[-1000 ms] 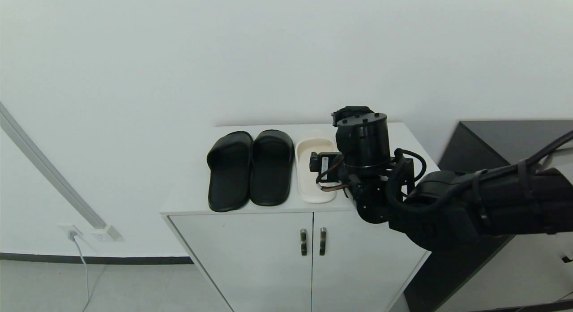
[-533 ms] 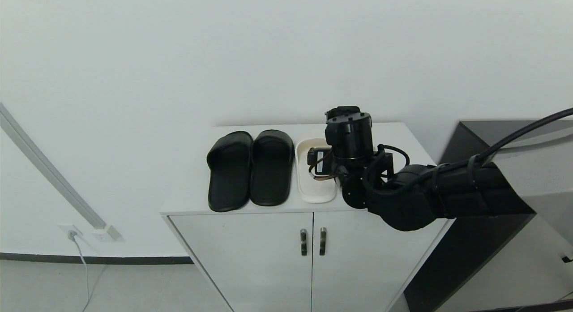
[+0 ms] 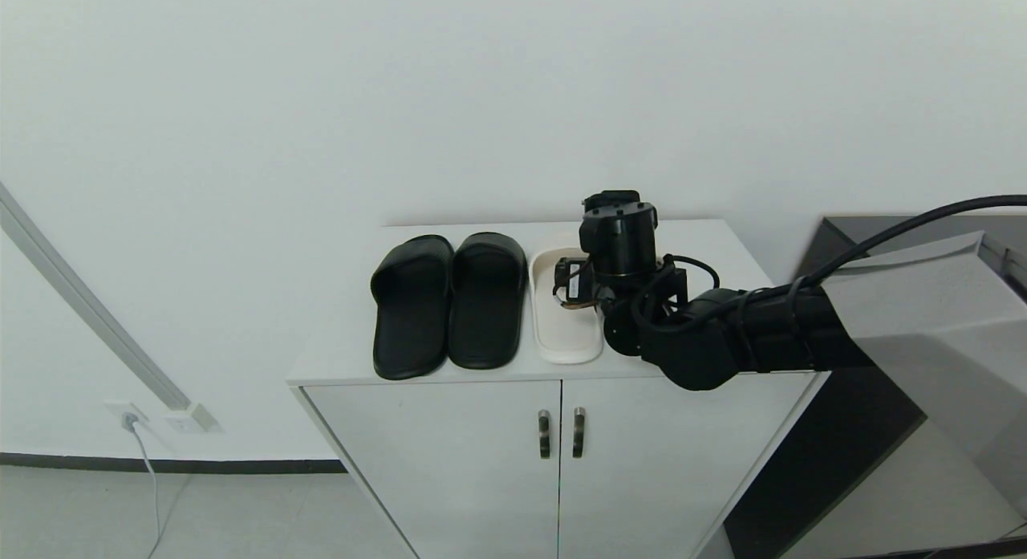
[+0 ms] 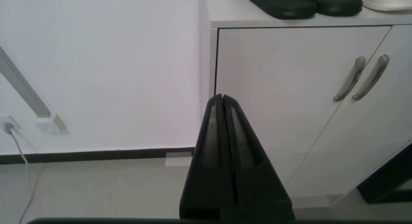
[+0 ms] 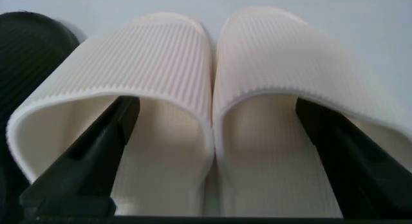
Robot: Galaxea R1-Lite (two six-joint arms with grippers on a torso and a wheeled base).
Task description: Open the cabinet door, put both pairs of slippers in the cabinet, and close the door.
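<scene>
Cabinet (image 3: 449, 463), white with two doors, stands against a pale wall in the lower middle of the head view. Both doors are shut and meet at the centre, so nothing can go inside yet. By the task's order the opening step is not done, and you may want to check that before lifting anything.

Your right arm (image 3: 738, 342), black and thick, comes in from the right and lies across the right end of the cabinet top. It is placed this way, it seems, to approach the footwear from the heel side.

A black pair of slippers (image 3: 449, 310) lies flat on the left part of the top, side by side and touching, toes toward the wall. Nothing is touching them.

A cream pair of slippers (image 5: 167, 63) lies just beside the black pair on its right, also touching each other. The arm partly hides them in the head view.

Your right gripper (image 5: 209, 114) is spread wide, with one finger pushed under each ribbed strap from the heel end. It holds nothing yet. In my judgement the fingers sit like this so that one squeeze presses both slippers together and lifts them as a unit.

Your left gripper (image 4: 221, 98) has its fingers pressed flat together, with nothing between them. It hangs low, off the cabinet's left side, well apart from the slippers and probably kept clear of the work.

Two slim metal door handles (image 3: 545, 433) stand upright side by side at the seam, with nothing on them.
</scene>
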